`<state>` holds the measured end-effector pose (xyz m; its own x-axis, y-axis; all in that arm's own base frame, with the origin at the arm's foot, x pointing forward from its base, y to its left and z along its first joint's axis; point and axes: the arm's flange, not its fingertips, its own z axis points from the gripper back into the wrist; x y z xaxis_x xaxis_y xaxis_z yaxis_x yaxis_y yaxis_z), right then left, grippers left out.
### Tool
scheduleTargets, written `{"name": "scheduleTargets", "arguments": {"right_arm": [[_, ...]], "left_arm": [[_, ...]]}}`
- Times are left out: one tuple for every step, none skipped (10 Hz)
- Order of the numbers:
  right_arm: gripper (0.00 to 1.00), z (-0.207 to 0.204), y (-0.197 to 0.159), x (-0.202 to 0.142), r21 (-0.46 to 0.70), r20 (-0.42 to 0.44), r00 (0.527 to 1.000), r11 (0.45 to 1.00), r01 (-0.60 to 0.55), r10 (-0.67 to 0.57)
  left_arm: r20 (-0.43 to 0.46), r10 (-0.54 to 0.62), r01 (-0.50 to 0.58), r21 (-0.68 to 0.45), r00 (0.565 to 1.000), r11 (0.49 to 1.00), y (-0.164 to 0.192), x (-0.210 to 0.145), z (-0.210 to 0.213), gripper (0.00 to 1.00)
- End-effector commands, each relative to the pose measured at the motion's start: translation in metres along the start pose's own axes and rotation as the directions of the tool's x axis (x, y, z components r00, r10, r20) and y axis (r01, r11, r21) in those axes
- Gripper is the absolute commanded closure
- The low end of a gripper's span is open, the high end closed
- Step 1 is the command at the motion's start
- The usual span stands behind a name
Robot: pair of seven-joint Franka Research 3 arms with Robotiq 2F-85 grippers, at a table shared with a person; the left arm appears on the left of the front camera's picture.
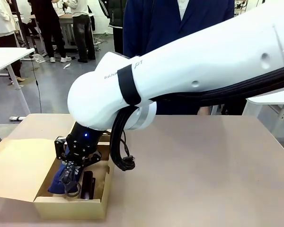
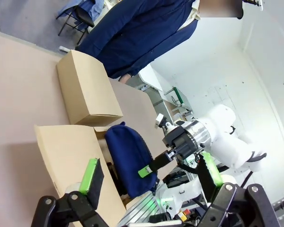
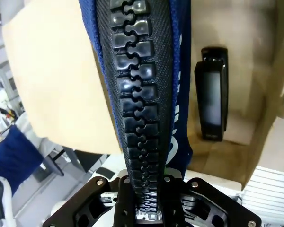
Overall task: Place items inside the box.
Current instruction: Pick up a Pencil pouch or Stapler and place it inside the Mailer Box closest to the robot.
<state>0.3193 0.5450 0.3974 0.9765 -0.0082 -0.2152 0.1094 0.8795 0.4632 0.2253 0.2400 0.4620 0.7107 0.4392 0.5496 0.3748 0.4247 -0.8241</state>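
My right gripper (image 1: 70, 183) reaches across into the cardboard box (image 1: 19, 170) at the table's front left and is shut on the navy zip pencil case (image 1: 58, 182). In the right wrist view the case's black zipper (image 3: 142, 94) runs straight up from between the fingers of my right gripper (image 3: 144, 208). A black stapler (image 3: 211, 99) lies on the box floor beside the case, to its right in the front view too (image 1: 88, 185). My left gripper (image 2: 150, 172) hangs open and empty, looking at the navy case (image 2: 128, 158) over the box (image 2: 66, 151).
A person in a dark blue coat (image 1: 175, 23) stands at the far side of the table. The box's flaps (image 2: 87, 90) stand open. The right arm's white body (image 1: 189, 71) spans the table's middle, and bare tabletop (image 1: 203, 179) lies to the right.
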Motion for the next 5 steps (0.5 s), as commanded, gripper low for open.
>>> {"name": "scheduleTargets", "arguments": {"right_arm": [[0.93,-0.016,0.021,0.005,-0.057,0.011,1.000,0.998,0.026,-0.025],[0.93,-0.026,0.021,0.009,-0.074,-0.021,0.999,0.997,0.028,-0.029],[0.93,-0.033,0.019,0.012,-0.095,-0.042,0.998,0.995,0.038,-0.042],[0.93,-0.037,0.016,0.015,-0.106,-0.044,0.997,0.993,0.052,-0.057],[0.93,-0.039,0.014,0.018,-0.111,-0.058,0.997,0.993,0.051,-0.057]], "left_arm": [[0.020,-0.022,0.022,-0.021,1.000,1.000,-0.002,0.001,-0.001,0.00],[0.020,-0.022,0.022,-0.021,1.000,1.000,-0.002,0.001,-0.001,0.00],[0.020,-0.022,0.022,-0.021,1.000,1.000,-0.002,0.001,-0.001,0.00],[0.020,-0.022,0.022,-0.021,1.000,1.000,-0.002,0.001,-0.001,0.00],[0.020,-0.022,0.022,-0.021,1.000,1.000,-0.002,0.001,-0.001,0.00]]}}
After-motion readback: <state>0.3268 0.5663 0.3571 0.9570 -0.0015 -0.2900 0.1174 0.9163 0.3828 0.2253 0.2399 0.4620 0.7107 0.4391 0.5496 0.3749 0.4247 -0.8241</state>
